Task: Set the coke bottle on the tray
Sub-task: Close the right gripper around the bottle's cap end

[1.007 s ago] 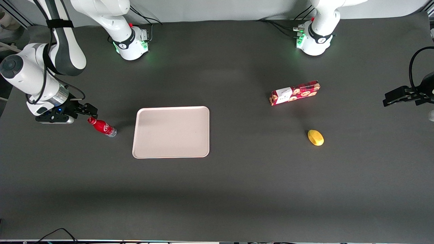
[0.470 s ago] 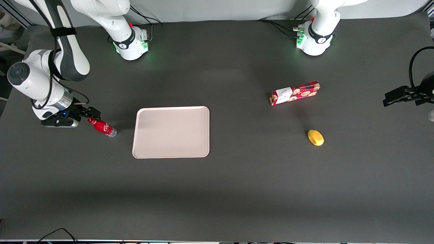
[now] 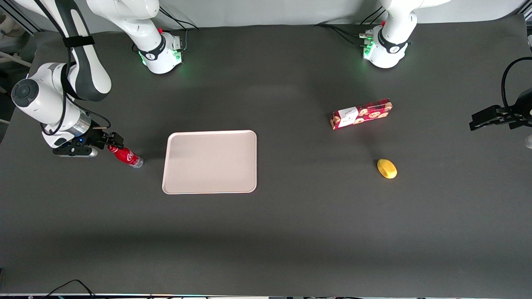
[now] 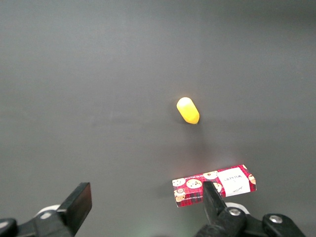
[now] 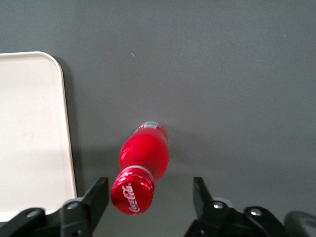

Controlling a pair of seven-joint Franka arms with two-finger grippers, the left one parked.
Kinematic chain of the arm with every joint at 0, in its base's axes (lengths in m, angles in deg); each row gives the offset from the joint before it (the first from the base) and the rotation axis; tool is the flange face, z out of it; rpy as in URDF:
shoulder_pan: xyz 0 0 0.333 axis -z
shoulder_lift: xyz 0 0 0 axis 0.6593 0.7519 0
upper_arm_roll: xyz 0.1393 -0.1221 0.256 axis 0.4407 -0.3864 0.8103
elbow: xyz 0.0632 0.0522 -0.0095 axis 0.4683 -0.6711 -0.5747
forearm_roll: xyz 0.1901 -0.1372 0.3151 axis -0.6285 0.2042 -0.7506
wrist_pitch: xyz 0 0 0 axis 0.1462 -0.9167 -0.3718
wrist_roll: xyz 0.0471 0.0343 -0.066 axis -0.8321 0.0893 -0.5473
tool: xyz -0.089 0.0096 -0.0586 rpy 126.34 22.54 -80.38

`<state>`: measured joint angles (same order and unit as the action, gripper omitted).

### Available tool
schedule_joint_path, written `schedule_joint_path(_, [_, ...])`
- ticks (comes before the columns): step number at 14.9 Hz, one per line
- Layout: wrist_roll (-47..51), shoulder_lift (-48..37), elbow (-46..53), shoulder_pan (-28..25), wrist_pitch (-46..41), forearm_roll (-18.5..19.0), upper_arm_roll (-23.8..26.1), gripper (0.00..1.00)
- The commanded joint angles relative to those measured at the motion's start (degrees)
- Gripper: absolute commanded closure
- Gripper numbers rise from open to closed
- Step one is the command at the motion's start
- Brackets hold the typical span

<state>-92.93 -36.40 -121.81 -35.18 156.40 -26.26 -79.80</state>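
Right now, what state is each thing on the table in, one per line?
small red coke bottle: standing upright on the table beside the tray, cap between the open fingers, not gripped
gripper: open, at the bottle's cap
pale beige-pink tray: flat, nothing on it
red cookie box: lying flat
yellow lemon-like object: resting on the table

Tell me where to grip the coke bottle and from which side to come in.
Grip the coke bottle just under its red cap, coming down from above: it stands upright on the table beside the tray, and the open gripper already straddles the cap. The neck is slim, so the fingers should close around it easily.
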Motion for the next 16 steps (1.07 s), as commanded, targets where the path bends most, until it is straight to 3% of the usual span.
schedule_joint_path(1, [-0.8,0.3,0.1,0.7,0.5,-1.0,0.4,0.47])
schedule_joint_path(3, [-0.8,0.3,0.1,0.7,0.5,-1.0,0.3,0.68])
schedule_joint_path(5, [-0.8,0.3,0.2,0.7,0.4,-1.0,0.4,1.0])
schedule_joint_path(11, [-0.8,-0.8,1.8,0.1,-0.6,-1.0,0.6,1.0])
schedule_joint_path(16, [-1.0,-0.8,17.8,-0.1,-21.3,-0.9,2.0,1.0])
